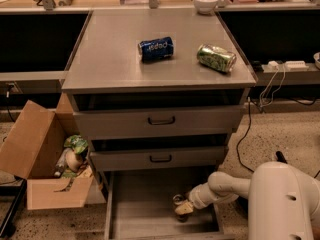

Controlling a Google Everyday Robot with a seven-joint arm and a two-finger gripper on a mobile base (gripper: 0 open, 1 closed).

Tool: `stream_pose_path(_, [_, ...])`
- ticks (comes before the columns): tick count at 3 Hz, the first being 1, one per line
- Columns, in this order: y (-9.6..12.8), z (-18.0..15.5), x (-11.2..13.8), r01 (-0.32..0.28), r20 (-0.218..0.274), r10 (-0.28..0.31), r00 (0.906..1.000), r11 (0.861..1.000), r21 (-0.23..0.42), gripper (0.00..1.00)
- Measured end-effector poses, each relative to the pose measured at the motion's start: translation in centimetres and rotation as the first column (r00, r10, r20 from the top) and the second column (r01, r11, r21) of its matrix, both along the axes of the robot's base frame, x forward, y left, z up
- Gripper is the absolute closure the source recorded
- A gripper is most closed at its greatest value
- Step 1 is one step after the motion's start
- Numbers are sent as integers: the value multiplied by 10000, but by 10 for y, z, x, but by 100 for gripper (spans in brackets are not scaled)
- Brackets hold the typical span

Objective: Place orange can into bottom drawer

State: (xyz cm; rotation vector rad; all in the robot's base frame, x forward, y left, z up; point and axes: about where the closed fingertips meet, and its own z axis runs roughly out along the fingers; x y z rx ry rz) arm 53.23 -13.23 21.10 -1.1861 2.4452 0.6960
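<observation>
Inside the bottom drawer [141,206], right of middle, the gripper [183,208] is at the orange can [178,200].
</observation>
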Motion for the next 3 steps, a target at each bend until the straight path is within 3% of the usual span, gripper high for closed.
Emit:
stream_pose_path(1, [-1,-3,-1,-43,-38,43,10000,10000,4,0])
stream_pose_path(2, [-3,0,-1,-13,82,11,10000,9999,167,0])
stream_pose_path(3, [-10,26,-3,118,720,-174,9973,9969,775,0])
